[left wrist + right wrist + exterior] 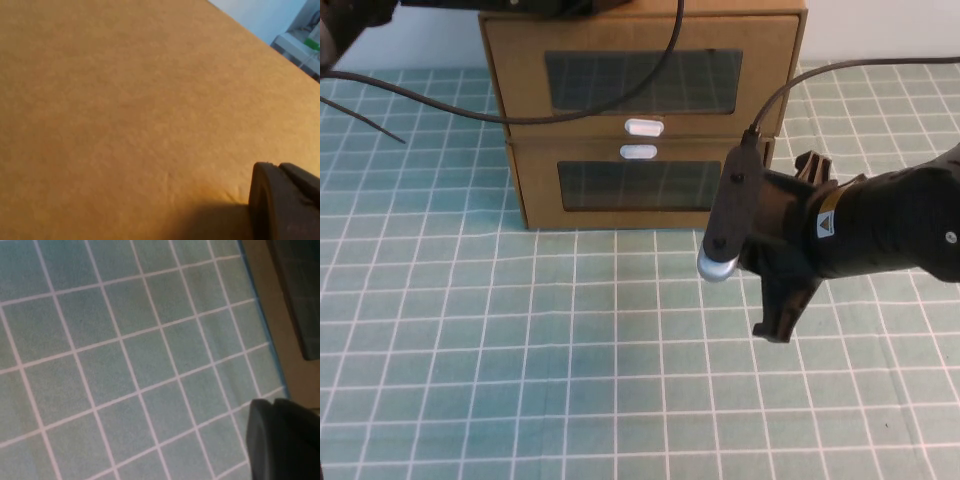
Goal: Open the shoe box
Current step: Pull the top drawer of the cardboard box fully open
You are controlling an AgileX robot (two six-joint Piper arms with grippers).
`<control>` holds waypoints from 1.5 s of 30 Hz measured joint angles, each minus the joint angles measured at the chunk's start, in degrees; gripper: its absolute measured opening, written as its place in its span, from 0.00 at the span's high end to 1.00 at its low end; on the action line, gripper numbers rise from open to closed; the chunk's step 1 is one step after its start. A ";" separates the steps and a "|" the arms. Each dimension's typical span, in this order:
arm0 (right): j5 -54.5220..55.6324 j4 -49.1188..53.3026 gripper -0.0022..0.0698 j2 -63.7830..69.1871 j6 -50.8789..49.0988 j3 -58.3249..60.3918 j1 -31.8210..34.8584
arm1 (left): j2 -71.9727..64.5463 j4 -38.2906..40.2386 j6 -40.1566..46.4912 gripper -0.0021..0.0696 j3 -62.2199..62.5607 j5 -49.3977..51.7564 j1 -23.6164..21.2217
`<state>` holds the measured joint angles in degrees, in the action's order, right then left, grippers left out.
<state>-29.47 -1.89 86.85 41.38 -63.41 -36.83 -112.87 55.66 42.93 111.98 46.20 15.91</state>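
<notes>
Two brown cardboard shoe boxes are stacked at the back of the table, the upper box (640,40) on the lower box (535,190). Each has a dark window and a white pull tab, the upper tab (644,127) just above the lower tab (638,152). Both drawer fronts look flush and closed. My right gripper (775,322) hangs over the mat in front of the lower box's right corner, shut and holding nothing (275,440). My left gripper (277,200) lies shut against the upper box's flat top (125,110), at the high view's top edge (550,5).
A green mat with a white grid (520,350) covers the table. Black cables (440,105) trail across the mat's back left and over the upper box. The right wrist view catches the lower box's front edge (260,290) and its window (300,295).
</notes>
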 joint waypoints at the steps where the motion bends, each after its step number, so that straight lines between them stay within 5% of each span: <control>1: 0.00 -0.15 0.99 0.15 0.10 0.00 0.00 | -0.53 0.71 0.00 0.98 0.26 0.00 0.00; 13: 2.68 9.11 0.89 1.65 -1.87 -5.13 -1.60 | -1.57 2.17 -0.11 0.98 1.24 0.63 0.00; 18: 1.49 37.60 0.87 4.02 -25.56 -8.29 -7.24 | -1.57 2.17 -2.72 0.98 1.27 1.12 0.00; 23: -7.78 74.79 0.87 9.26 -61.38 -8.44 -14.39 | -1.57 1.20 -4.82 0.98 1.60 2.47 0.00; 28: -9.12 91.07 0.87 13.95 -78.52 -8.44 -16.51 | -1.46 -1.43 -7.65 0.98 1.83 2.91 0.00; 33: -7.41 95.72 0.78 16.21 -85.29 -9.20 -16.88 | -1.03 -5.73 -11.34 0.98 1.97 2.57 0.00; 38: -8.14 96.31 0.54 17.87 -86.96 -9.72 -16.92 | -0.98 -6.76 -12.79 0.98 2.09 2.47 0.00; 45: -9.76 96.31 0.48 22.09 -86.58 -14.91 -16.92 | -0.98 -6.87 -13.45 0.98 2.30 2.60 0.00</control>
<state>-39.23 94.42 108.94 -45.20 -78.32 -53.75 -113.86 48.79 29.48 114.28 48.79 15.91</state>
